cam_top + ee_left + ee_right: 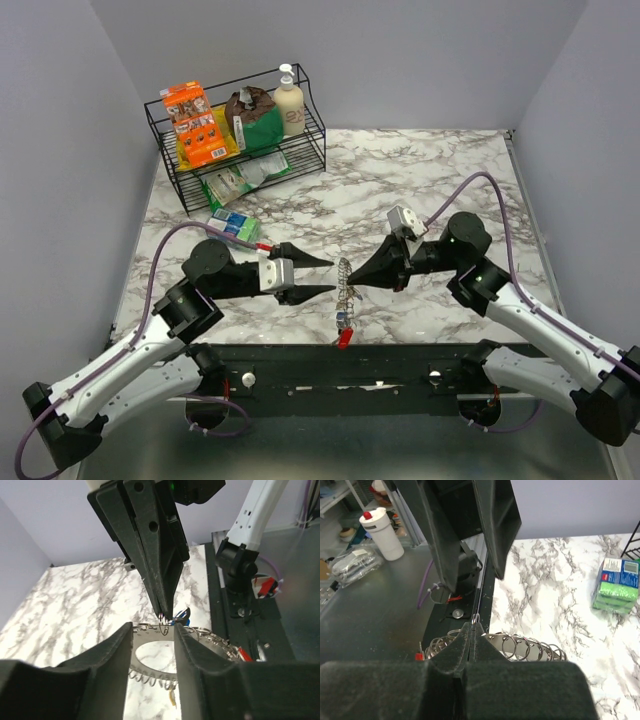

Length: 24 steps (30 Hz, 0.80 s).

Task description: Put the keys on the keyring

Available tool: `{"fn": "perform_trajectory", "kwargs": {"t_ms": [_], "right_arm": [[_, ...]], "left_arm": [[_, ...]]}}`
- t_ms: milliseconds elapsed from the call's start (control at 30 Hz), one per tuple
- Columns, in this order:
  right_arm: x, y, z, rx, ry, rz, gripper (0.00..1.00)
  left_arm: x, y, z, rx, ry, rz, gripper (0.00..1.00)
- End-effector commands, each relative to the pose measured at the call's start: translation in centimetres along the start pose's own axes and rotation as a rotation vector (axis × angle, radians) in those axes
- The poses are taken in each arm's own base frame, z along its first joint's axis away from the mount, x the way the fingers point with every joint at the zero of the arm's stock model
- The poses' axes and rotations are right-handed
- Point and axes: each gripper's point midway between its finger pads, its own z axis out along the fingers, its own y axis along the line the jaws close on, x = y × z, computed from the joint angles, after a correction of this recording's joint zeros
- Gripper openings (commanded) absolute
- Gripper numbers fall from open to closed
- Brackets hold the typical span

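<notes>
The marble tabletop (pixel 420 190) carries 1 black wire rack (pixel 312 150) in its far-left corner. The rack holds 1 orange box (pixel 195 122), 1 brown-and-green bag (pixel 255 120) and 1 cream bottle (pixel 289 100), with flat packets (pixel 240 182) on its lower shelf. 1 green-and-blue pack (pixel 235 225) lies on the tabletop just in front of the rack.

The 2 arms reach in from the near edge and meet tip to tip near the middle of that edge. The left gripper (pixel 331 276) points right. Its 2 fingers (pixel 115 650) stand roughly half apart and grip nothing; in the left wrist view the ring crosses the gap between them. The right gripper (pixel 352 281) points left. Its 2 fingers (pixel 455 650) are pressed together, and a thin strand of the ring is pinched at their tips.

The 1 keyring (pixel 345 295), a silver chain-like loop, sits between the 2 grippers. Its long axis runs from far to near, and its near end reaches the near edge of the tabletop. It hangs from the right gripper, above the tabletop.

Of the keys, at least 3 can be counted from above, one sticking out right from the ring's middle and 2 at its near end: 1 blue key (pixel 341 320) and 1 red key (pixel 345 338), the red nearest the edge. The left wrist view also shows a small yellow piece (pixel 172 697) under the ring.
</notes>
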Motion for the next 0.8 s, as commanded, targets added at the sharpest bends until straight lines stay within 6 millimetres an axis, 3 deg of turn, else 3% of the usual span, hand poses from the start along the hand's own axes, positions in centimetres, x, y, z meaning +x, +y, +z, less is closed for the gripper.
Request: {"fn": "perform_trajectory", "kwargs": {"t_ms": [0, 167, 433, 767], "right_arm": [[-1.2, -0.5, 0.2, 0.004, 0.012, -0.043, 0.0], [-0.2, -1.3, 0.2, 0.027, 0.075, -0.01, 0.0], [3.3, -4.7, -0.7, 0.197, 0.225, 0.041, 0.0], [4.4, -5.1, -0.8, 0.208, 0.256, 0.063, 0.0]], "left_arm": [[0.5, 0.4, -0.9, -0.022, 0.113, -0.017, 0.58], [1.4, 0.4, -0.7, 0.019, 0.24, -0.076, 0.64], [4.0, 0.4, -0.1, 0.09, 0.415, -0.155, 0.61], [7.9, 2.0, 1.4, 0.076, 0.53, -0.181, 0.58]]}}
